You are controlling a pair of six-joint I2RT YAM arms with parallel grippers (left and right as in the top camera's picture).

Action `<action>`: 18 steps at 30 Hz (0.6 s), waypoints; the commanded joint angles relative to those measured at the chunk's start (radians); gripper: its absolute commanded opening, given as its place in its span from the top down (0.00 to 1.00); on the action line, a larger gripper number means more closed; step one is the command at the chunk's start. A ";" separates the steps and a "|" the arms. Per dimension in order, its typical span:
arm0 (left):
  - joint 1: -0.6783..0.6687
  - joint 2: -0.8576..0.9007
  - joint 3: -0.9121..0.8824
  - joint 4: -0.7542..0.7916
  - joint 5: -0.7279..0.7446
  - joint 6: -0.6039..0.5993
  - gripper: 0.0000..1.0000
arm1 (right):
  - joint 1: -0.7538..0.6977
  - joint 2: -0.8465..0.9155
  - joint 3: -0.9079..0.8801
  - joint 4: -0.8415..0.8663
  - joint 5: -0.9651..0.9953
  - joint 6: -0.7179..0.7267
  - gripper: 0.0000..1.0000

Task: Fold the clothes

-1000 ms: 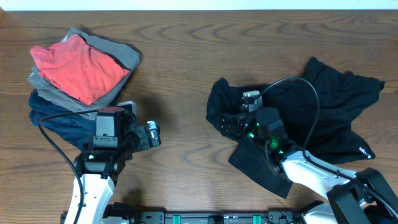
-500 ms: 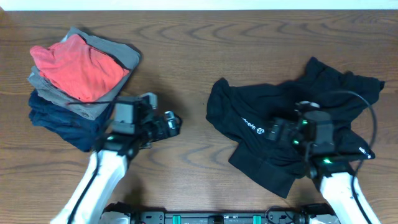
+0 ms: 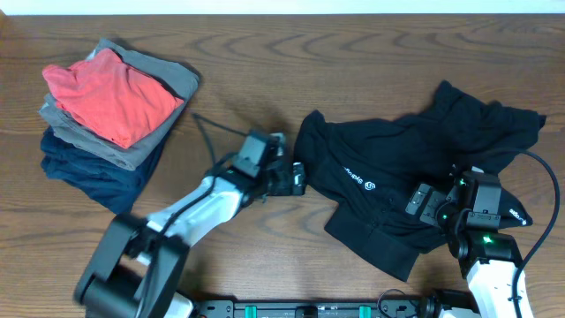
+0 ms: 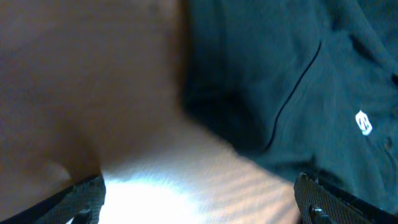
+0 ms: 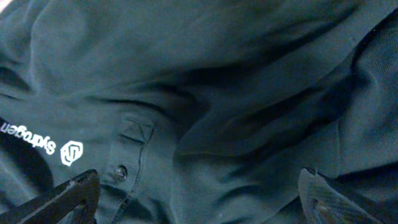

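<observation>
On the right side of the table [image 3: 265,71] the shirt [image 3: 415,159] lies crumpled, the left gripper [image 3: 297,177] spread open beside its left edge and the right gripper [image 3: 419,203] spread open over its lower part, both empty, probably to seize and flatten it.

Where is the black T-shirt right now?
Overhead, the crumpled black soft-fabric T-shirt lies on the wooden table's right half, beneath the right gripper, with the left gripper at its left edge.
</observation>
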 commanded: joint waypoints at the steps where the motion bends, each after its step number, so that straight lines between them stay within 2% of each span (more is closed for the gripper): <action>1: -0.047 0.085 0.056 0.031 -0.053 -0.021 0.02 | -0.010 -0.006 0.003 -0.007 0.010 -0.022 0.01; 6: -0.095 0.168 0.071 0.126 -0.054 -0.104 0.03 | -0.010 -0.006 0.003 -0.015 0.010 -0.022 0.01; 8: -0.099 0.193 0.071 0.155 -0.053 -0.132 0.23 | -0.010 -0.006 0.003 -0.019 0.010 -0.022 0.01; 11: -0.099 0.203 0.071 0.185 -0.054 -0.158 0.64 | -0.010 -0.006 0.003 -0.030 0.010 -0.022 0.01; 15: -0.091 0.201 0.076 0.212 -0.077 -0.123 0.88 | -0.010 -0.006 0.003 -0.041 0.010 -0.022 0.01; 18: -0.055 0.179 0.103 0.154 -0.144 -0.040 0.94 | -0.010 -0.006 0.003 -0.050 0.017 -0.021 0.01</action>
